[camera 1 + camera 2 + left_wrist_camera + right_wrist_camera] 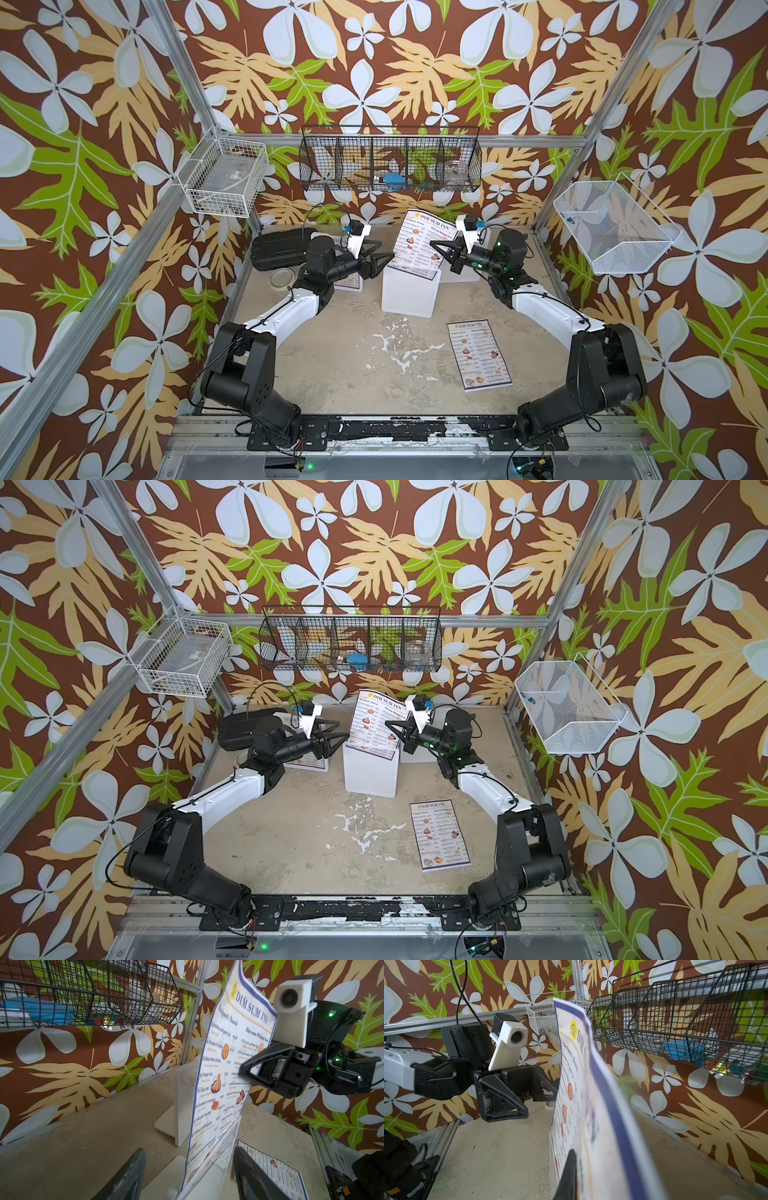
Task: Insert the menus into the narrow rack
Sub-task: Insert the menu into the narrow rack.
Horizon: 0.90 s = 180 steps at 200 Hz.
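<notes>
A "DIM SUM INN" menu [417, 239] [372, 719] stands upright, bowed, with its lower edge inside the clear narrow rack on a white base [409, 293] [209, 1176]. My right gripper [437, 246] [575, 1176] is shut on the menu's right edge, one finger [569, 1169] pressed flat against the sheet. My left gripper [380, 262] [187, 1176] is open, its fingers [128, 1174] either side of the rack's left end without touching the sheet. A second menu [478, 353] [276, 1169] lies flat at the front right. A third menu [349, 282] shows partly under my left arm.
A second white stand [459, 272] [178, 1109] stands just behind the rack. A black case [278, 249] and a tape ring [282, 276] lie back left. A black wire basket [390, 166] hangs on the back wall, white baskets [224, 178] [611, 226] on the sides.
</notes>
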Tool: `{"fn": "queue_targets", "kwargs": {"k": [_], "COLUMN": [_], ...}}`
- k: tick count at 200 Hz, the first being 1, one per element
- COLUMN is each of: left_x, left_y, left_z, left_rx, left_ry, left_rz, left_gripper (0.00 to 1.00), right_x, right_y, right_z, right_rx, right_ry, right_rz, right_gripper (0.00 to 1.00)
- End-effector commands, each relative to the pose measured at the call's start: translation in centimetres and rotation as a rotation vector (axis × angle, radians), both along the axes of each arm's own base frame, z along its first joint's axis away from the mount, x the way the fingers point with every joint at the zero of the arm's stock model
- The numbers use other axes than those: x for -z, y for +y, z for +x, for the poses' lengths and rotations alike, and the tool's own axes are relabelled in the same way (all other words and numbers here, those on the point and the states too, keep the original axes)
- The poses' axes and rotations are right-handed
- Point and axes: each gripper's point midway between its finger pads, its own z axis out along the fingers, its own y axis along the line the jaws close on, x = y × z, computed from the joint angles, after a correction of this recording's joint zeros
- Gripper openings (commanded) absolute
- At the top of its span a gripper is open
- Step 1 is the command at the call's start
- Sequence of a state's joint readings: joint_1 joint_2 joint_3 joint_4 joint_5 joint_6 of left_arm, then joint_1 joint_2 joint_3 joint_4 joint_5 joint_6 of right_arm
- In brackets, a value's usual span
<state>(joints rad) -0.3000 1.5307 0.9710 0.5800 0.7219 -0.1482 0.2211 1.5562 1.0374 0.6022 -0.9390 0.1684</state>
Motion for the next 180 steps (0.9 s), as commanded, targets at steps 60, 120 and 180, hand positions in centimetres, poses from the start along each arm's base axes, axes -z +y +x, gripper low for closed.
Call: {"fn": "queue_targets", "kwargs": {"k": [60,120,180], "left_x": [-0.9,-1.1,-1.3], "left_y": [3.5,3.7,3.7], "left_z": [-3.7,-4.3,-4.5], "left_rx": [-0.16,-0.158,-0.155], "left_ry": [-0.049,-0.066,-0.078], "left_rz": [0.042,0.026,0.02], "left_gripper": [0.77,0.77,0.77], "right_x": [1.2,1.7,-0.2], "right_y": [0.1,0.0,0.0], "right_z": [-0.9,-0.2,-0.2], "right_rx": [-0.022,-0.007,-0.005], "right_ry": [-0.033,-0.02,-0.036], "right_rz": [-0.054,-0.067,-0.004], "right_gripper": [0.02,0.06,0.24]}}
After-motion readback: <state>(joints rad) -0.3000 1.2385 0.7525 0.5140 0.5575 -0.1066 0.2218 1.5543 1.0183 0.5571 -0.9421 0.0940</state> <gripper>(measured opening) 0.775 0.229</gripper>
